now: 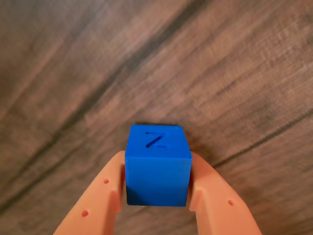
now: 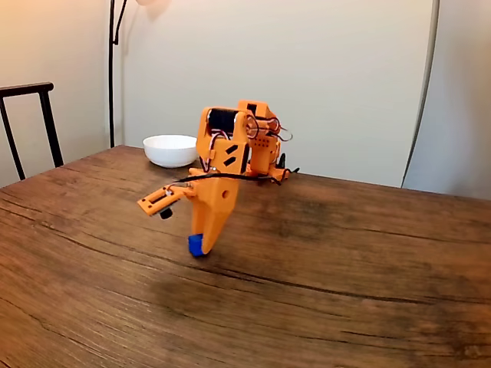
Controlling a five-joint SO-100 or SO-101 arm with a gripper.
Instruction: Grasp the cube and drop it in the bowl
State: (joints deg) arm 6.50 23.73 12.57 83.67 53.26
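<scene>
Blue plastic sits at the centre of the wrist view: the cube, with a letter Z pressed into its top face, lies between our two orange fingers, which rise from the bottom edge at about 7 and 5 o'clock. Each finger appears to press a side face, left and right, so we read the gripper as clenched on the cube. We hold it across two flat, opposite faces because that gives the pads something parallel to bear on and keeps the block from twisting. Beyond it, from 9 through 12 to 3 o'clock, runs the dark grain of the wooden table. We cannot tell from this view whether the cube is touching the wood or just clear of it.

In the fixed view the orange arm folds over itself and points its gripper almost straight down, with the cube showing as a small blue patch at the fingertips, at or very near the table. The steep approach makes sense for something this small: it keeps the fingers clear of the wood while they close. The white bowl stands well apart, at about 11 o'clock from the gripper, near the far edge of the table. We judge the grasp made and the lift and carry towards the bowl not yet done.
</scene>
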